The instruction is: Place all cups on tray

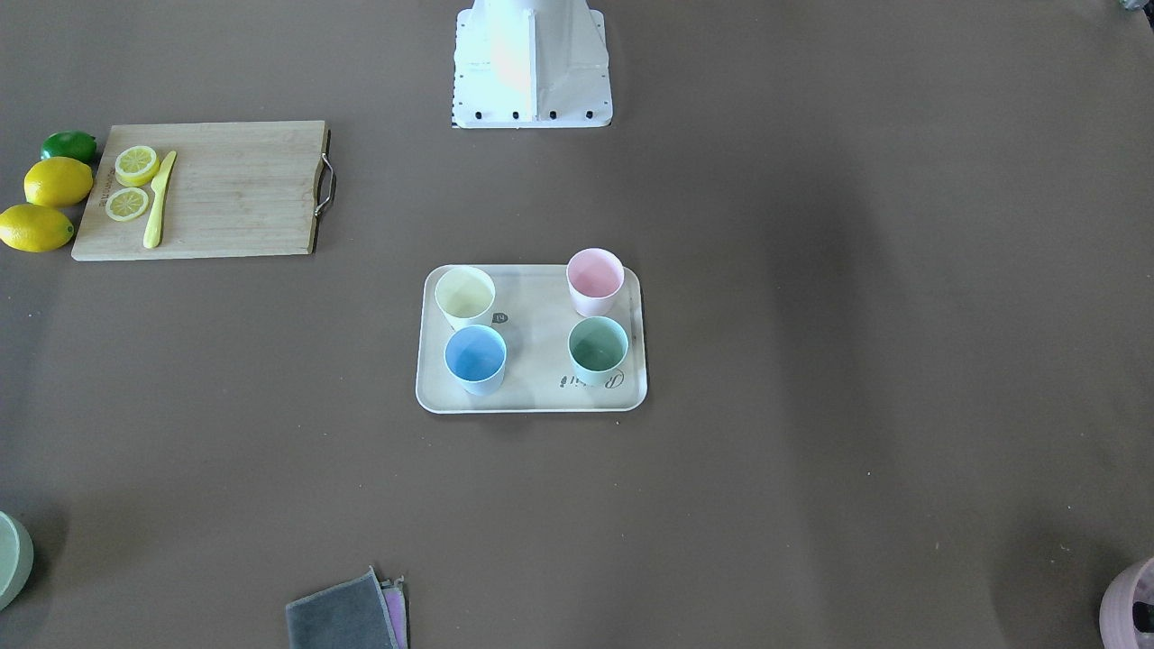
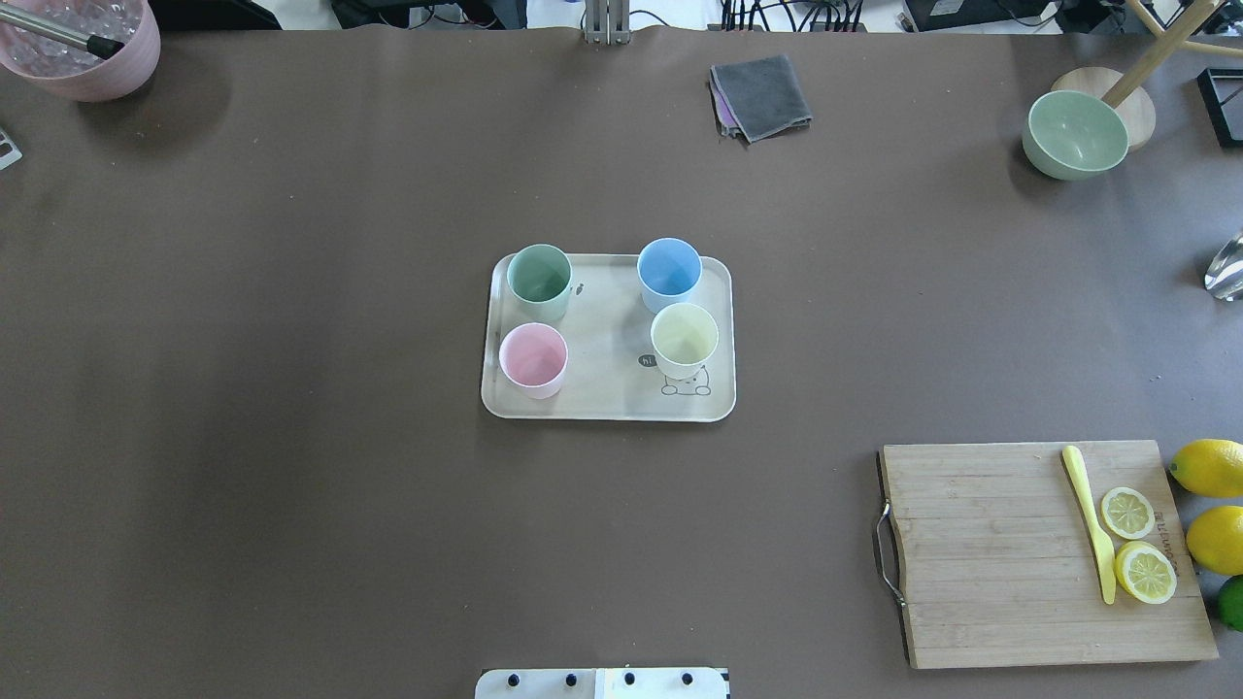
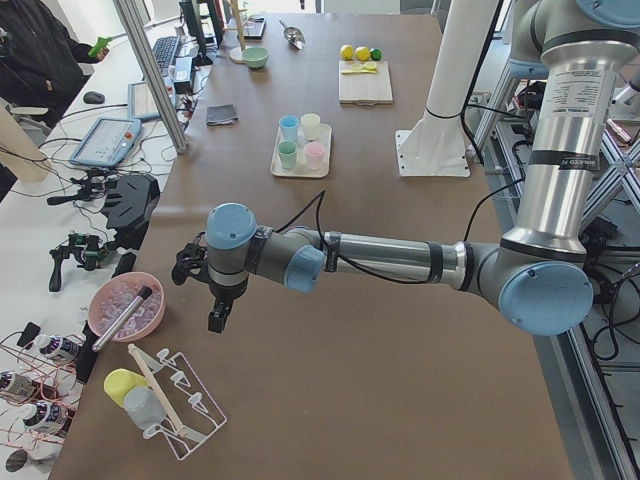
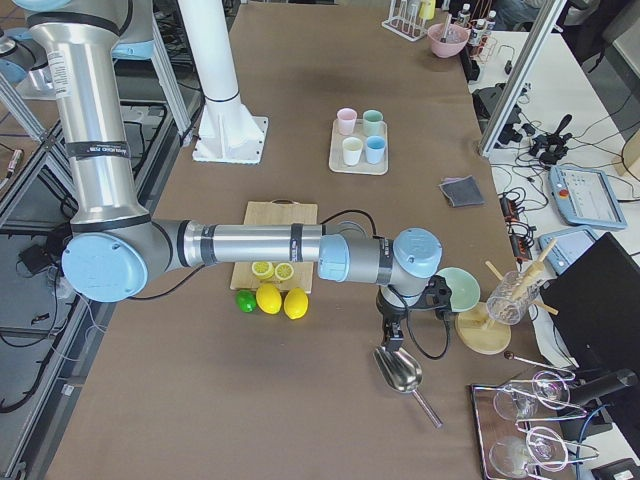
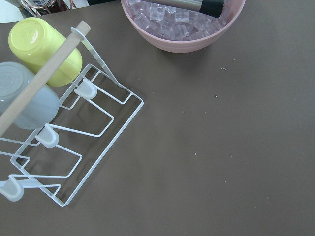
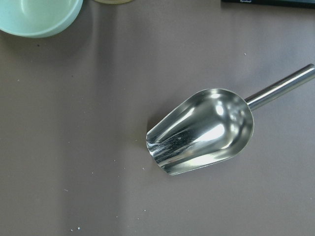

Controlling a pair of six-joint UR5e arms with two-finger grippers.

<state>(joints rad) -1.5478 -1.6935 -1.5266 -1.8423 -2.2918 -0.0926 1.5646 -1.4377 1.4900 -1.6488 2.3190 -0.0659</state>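
Observation:
The cream tray lies at the table's middle. All four cups stand upright on it: mint green, light blue, pale pink and pale yellow. The front-facing view shows the same tray with the cups at its corners. My left gripper shows only in the exterior left view, far from the tray at the table's left end; I cannot tell whether it is open. My right gripper shows only in the exterior right view, above a metal scoop; I cannot tell its state either.
A wooden cutting board holds lemon slices and a yellow knife, with lemons beside it. A green bowl, a grey cloth and a pink ice container sit at the far edge. The scoop and a wire rack lie under the wrists.

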